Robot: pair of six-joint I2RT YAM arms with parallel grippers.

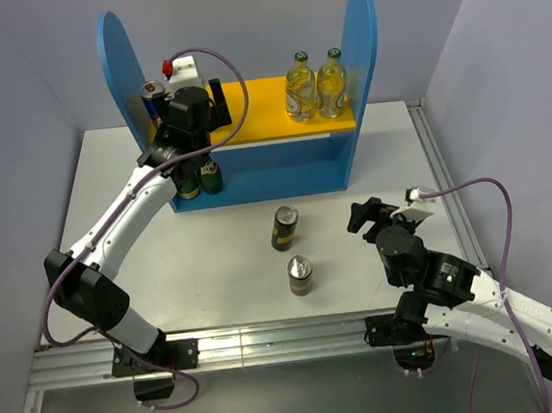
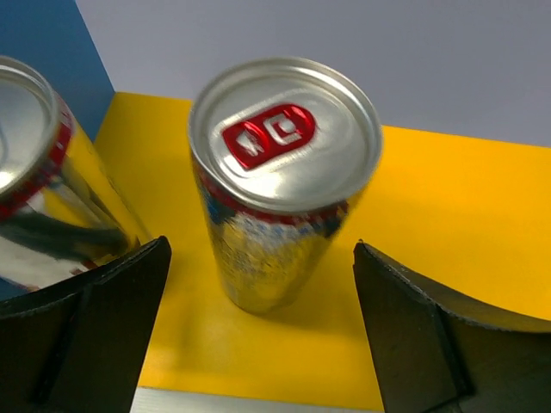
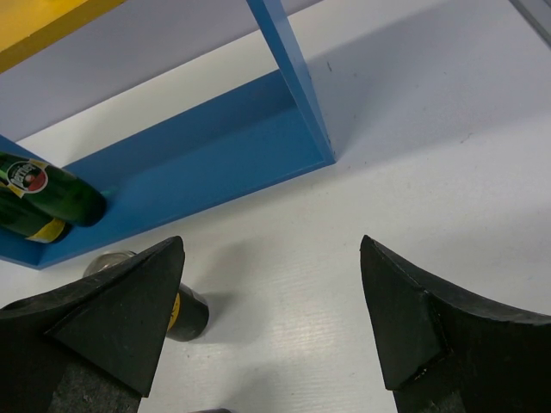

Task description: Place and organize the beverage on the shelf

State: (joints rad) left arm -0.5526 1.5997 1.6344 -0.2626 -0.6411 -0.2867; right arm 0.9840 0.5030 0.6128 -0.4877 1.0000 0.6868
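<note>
The left gripper (image 2: 260, 249) gapes wide around a slim can (image 2: 284, 163) at the left end of the shelf's (image 1: 283, 172) yellow board (image 2: 448, 198), not touching it; a second slim can (image 2: 34, 172) stands just left. Glass bottles (image 1: 299, 86) (image 1: 331, 82) stand at the board's right end. Two black cans (image 1: 285, 227) (image 1: 300, 274) stand before the shelf, near the wide-open, empty right gripper (image 3: 271, 245).

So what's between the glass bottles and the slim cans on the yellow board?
Bare yellow board, by the top view; only the left gripper, open around one slim can, overhangs it.
</note>
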